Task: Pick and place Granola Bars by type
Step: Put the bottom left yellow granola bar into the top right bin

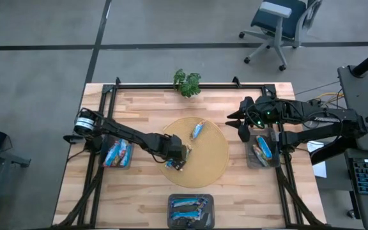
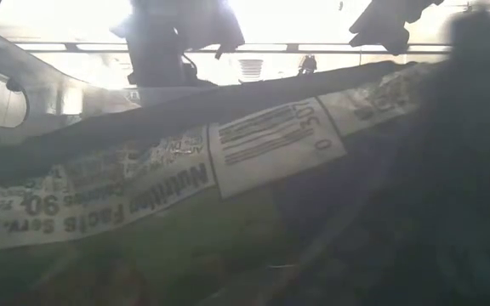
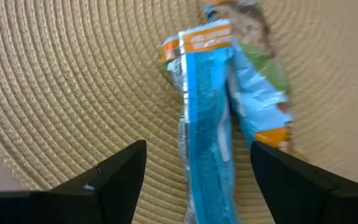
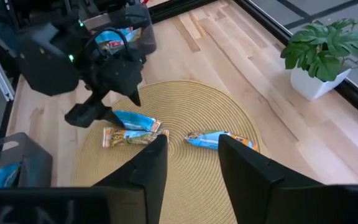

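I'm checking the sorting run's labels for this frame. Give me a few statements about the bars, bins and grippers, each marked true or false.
1. The left gripper hangs open over the woven mat. True.
2. The right gripper holds a bar. False: nothing sits between its fingers.
3. Three granola bars lie on the mat. True.
4. The plant stands on the mat. False: it stands at the table's far edge.
5. The near bin is empty. False: it holds bars.
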{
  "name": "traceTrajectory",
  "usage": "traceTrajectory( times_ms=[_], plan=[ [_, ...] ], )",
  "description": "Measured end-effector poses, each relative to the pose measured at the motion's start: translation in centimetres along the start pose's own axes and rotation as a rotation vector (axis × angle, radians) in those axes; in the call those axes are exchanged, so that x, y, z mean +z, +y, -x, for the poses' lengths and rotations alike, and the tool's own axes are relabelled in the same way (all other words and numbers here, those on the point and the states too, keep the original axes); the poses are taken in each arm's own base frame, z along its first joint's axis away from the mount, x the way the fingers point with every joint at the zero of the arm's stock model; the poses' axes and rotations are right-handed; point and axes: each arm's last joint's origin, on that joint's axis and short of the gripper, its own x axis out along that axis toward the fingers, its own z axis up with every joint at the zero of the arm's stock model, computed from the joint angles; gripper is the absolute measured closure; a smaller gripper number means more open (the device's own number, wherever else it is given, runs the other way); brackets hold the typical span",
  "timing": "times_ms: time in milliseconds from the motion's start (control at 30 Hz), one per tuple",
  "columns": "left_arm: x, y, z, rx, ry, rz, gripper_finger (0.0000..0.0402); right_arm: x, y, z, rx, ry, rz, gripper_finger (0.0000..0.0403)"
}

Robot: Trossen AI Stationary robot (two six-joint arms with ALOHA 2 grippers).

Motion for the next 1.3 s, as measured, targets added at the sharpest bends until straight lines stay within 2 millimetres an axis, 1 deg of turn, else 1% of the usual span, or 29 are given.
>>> traceTrajectory(
  times_ms=[100, 367, 533, 733, 933, 1100, 1300],
  plan=[
    [-0.1, 0.0, -0.5, 0.017, 0.002, -0.003, 0.0142, 0.0, 0.0, 0.0, 0.000, 0.000, -0.001, 0.0271],
    [-0.3, 0.2, -0.8, 0.037, 0.015, -0.010, 0.0194, 0.0, 0.0, 0.0, 0.000, 0.000, -0.001, 0.0274],
    [-0.3, 0.2, -0.8, 0.037, 0.014, -0.010, 0.0214, 0.0, 0.0, 0.0, -0.002, 0.000, -0.001, 0.0275],
    [-0.3, 0.1, -0.9, 0.031, 0.014, -0.010, 0.0217, 0.0, 0.0, 0.0, -0.015, -0.005, -0.001, 0.0273],
    [-0.1, -0.5, -1.5, -0.041, 0.032, -0.006, 0.0216, 0.0, 0.0, 0.0, -0.016, -0.005, -0.001, 0.0273],
    [-0.1, -0.8, -1.6, -0.078, 0.040, -0.020, 0.0206, 0.0, 0.0, 0.0, -0.016, -0.005, -0.015, 0.0275],
    [-0.2, -0.5, -1.7, -0.057, 0.056, -0.016, 0.0196, 0.0, -0.1, 0.0, -0.016, -0.005, -0.019, 0.0275]
  ],
)
